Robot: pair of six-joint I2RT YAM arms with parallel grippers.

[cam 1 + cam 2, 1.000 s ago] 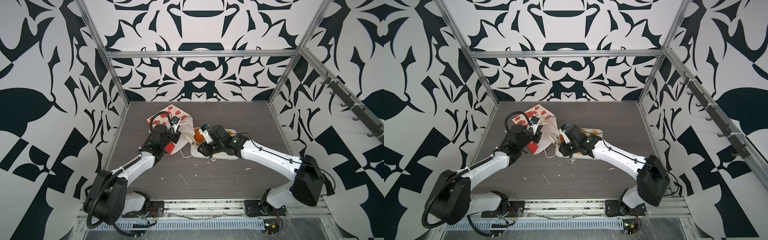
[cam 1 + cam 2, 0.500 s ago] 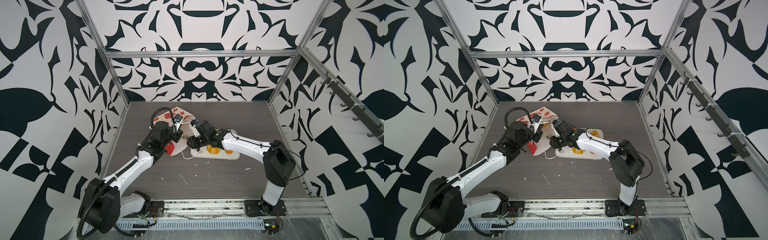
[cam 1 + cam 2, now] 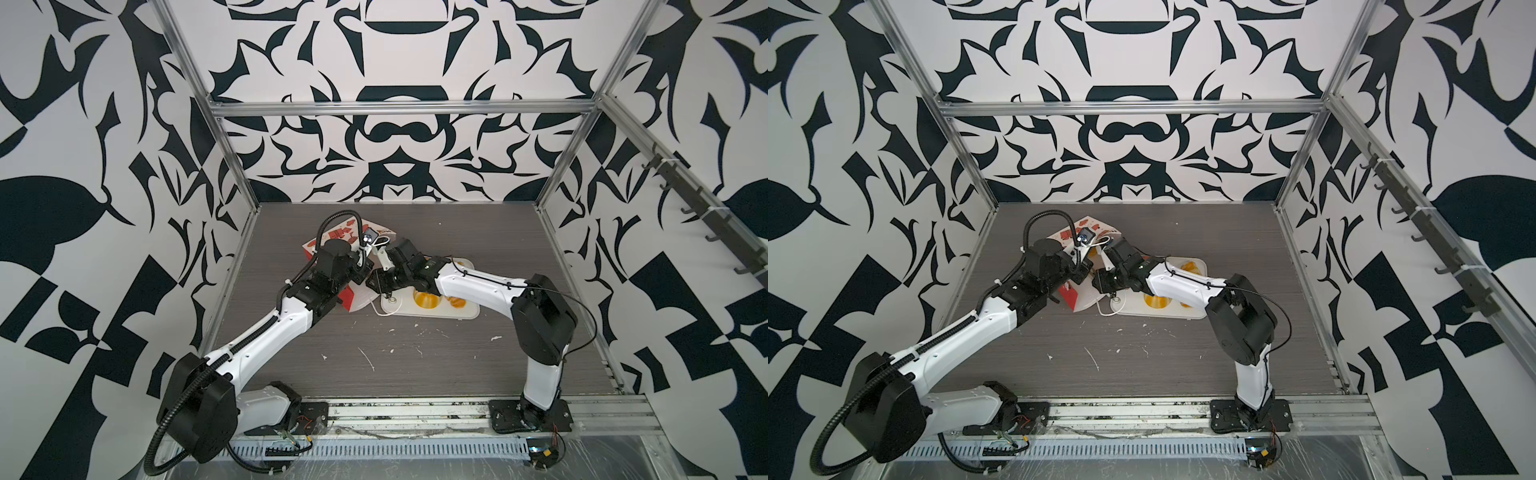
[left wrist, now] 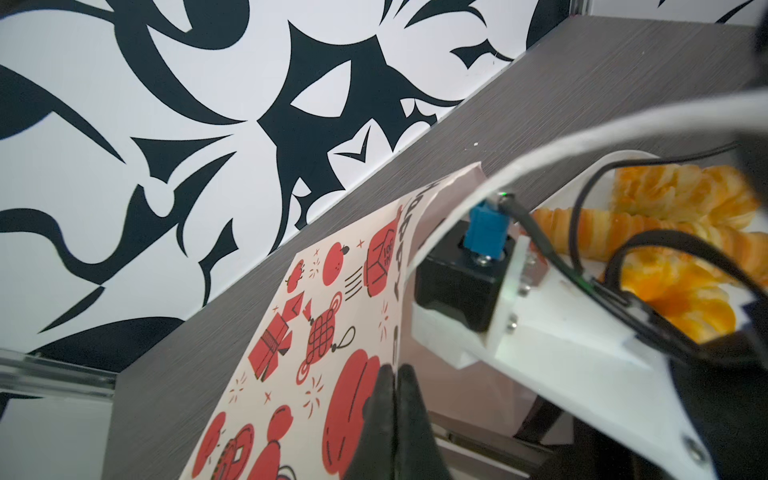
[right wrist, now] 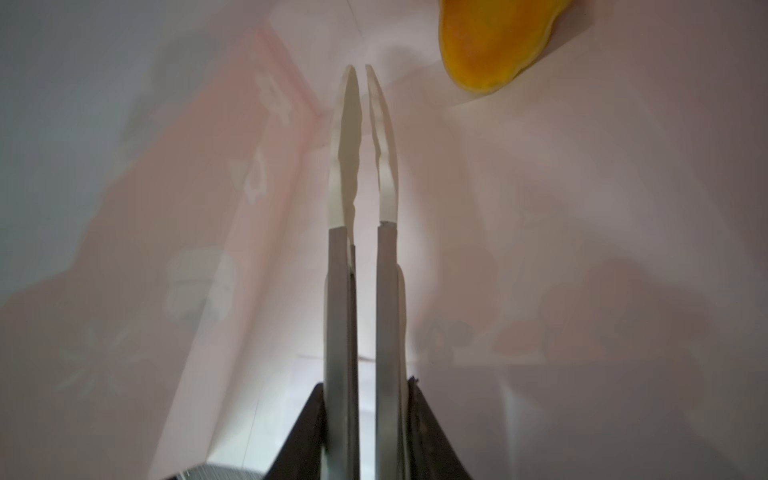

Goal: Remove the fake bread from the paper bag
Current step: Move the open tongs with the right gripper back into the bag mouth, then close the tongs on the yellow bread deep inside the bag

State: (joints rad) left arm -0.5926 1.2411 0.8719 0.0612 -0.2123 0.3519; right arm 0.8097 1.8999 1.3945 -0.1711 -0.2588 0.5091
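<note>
One light, slippery-looking fake bread (image 5: 494, 45) lies in the paper bag (image 4: 291, 324), best pinched mid-body; left gripper (image 4: 395, 386) jaws clamp the bag's rim, right gripper (image 5: 365, 403) jaws clamp tongs (image 5: 343, 291).

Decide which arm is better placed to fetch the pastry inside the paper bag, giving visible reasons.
Right. The right gripper grips tongs inside the paper bag, their tips close to an orange pastry. The left gripper is shut on the bag's edge, holding it, so it is not free.
</note>
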